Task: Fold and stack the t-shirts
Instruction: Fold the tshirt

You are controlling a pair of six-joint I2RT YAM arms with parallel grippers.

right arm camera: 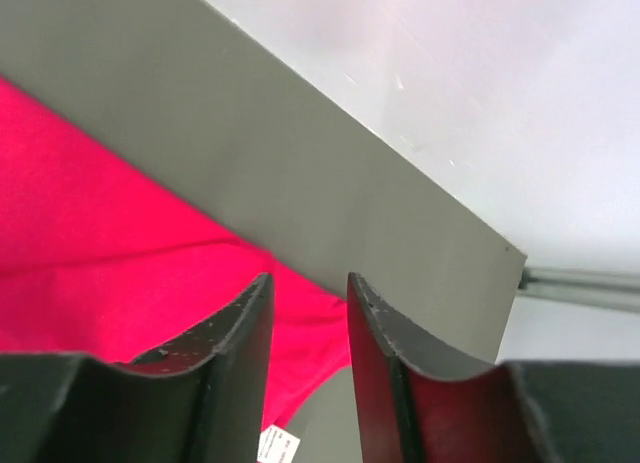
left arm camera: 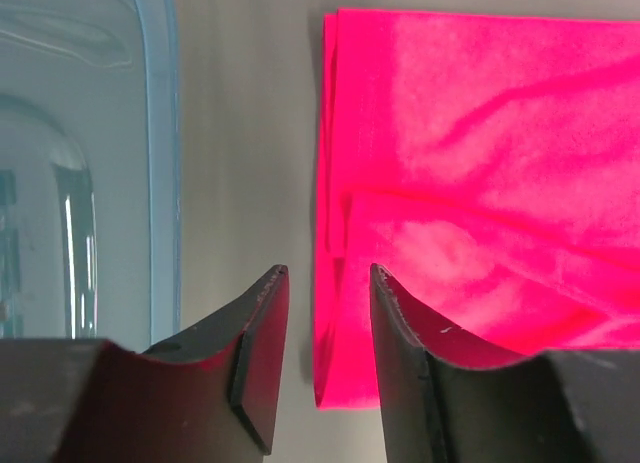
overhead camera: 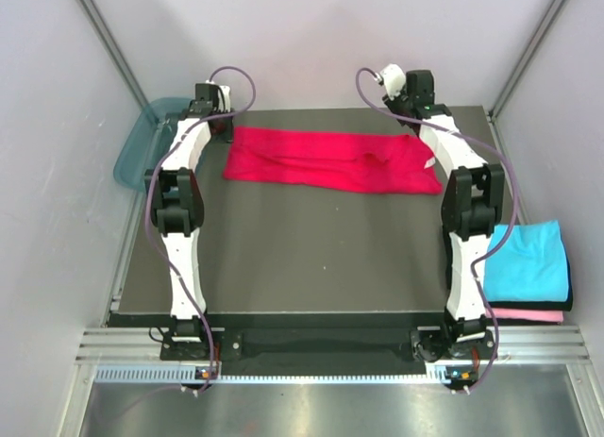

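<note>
A crimson red t-shirt (overhead camera: pixel 330 160) lies folded into a long band across the far part of the table; it also shows in the left wrist view (left arm camera: pixel 480 183) and the right wrist view (right arm camera: pixel 110 273), where its small white tag (right arm camera: pixel 277 446) shows. My left gripper (overhead camera: pixel 221 126) hovers open and empty over the shirt's left end (left arm camera: pixel 327 283). My right gripper (overhead camera: pixel 415 116) hovers open and empty over the shirt's far right corner (right arm camera: pixel 308 288). A folded cyan t-shirt (overhead camera: pixel 528 260) lies on a black one, with a pink one beneath (overhead camera: pixel 528 315), at the right.
A teal translucent plastic tub (overhead camera: pixel 143 140) stands on the table's far left corner, close to my left gripper; its rim shows in the left wrist view (left arm camera: pixel 160 153). White walls enclose the dark grey table (overhead camera: pixel 311 258).
</note>
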